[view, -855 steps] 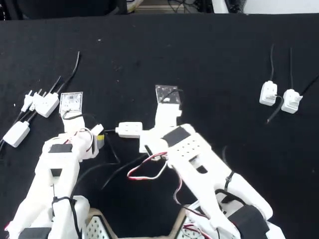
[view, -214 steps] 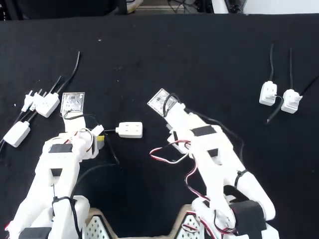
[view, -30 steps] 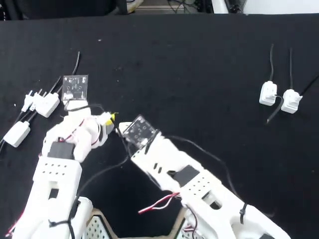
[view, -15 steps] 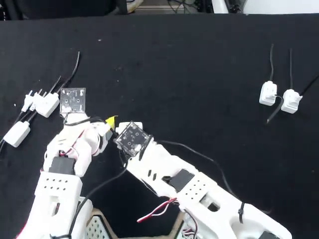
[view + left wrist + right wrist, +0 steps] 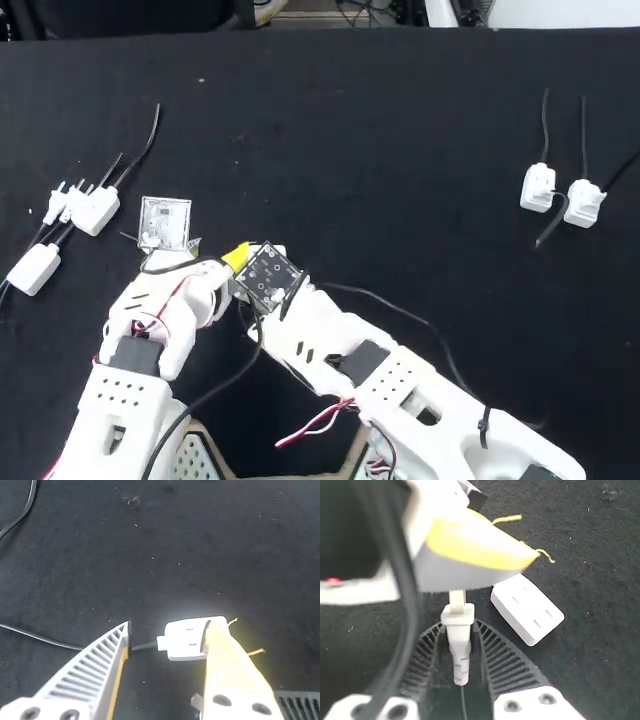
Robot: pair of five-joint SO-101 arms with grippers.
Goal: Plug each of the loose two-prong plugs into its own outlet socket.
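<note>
Near the middle of the tabletop [image 5: 400, 120], the white socket block [image 5: 189, 639] is lying below the spread fingers of the left gripper [image 5: 171, 628], close to the yellow one. A plug [image 5: 457, 635] is clamped by its body in the right gripper [image 5: 457, 626], just beside the block. The plug is judged light and rigid, with a limp cord, so the body is the place to hold. The block may slide if not braced.

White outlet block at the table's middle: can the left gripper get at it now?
Probably yes. The left gripper is open, and the outlet block lies right by its yellow-taped finger, nothing between. The right gripper, holding a two-prong plug, hangs close.
</note>
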